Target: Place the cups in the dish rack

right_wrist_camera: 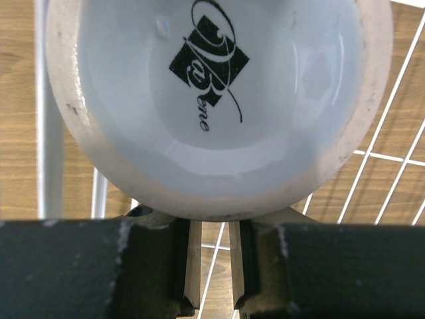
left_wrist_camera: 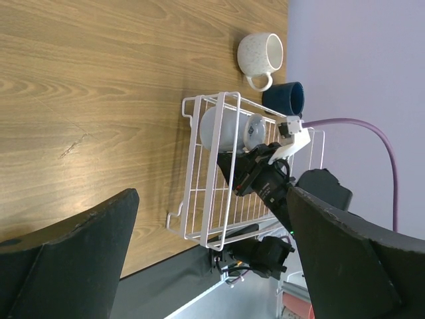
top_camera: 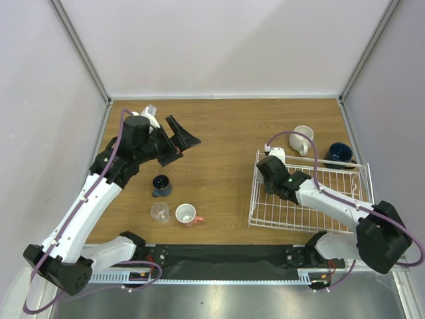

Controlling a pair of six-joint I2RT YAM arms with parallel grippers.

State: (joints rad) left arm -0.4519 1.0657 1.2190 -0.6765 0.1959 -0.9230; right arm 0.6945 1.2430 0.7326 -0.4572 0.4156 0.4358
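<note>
Cups: 3 stand loose on the L half of the table, one in the rack. Furthest back is a dark blue cup. Nearer the arm bases is a clear glass, w/ a reddish-pink cup just beside it on the R, white inside, mouth up, handle pointing R.

L gripper is up off the table, behind the dark blue cup and apart from all 3. Its fingers are spread wide w/ nothing between them, and its wrist cam looks across the wood twd the rack.

Dish rack sits on the R half, white wire, wood showing thru the grid. R gripper reaches into the rack's far-L corner. A pale mug lies there on its side, inside the rack against the corner wires, w/ its base and black logo facing the R wrist cam. R fingers are nearly together, only a slim slit between them, tips right at the mug's edge. Can't tell if they pinch any part of it.

Outside the rack, past its far edge: a cream-white mug, then a dark blue mug just R of it, both on the table.
</note>
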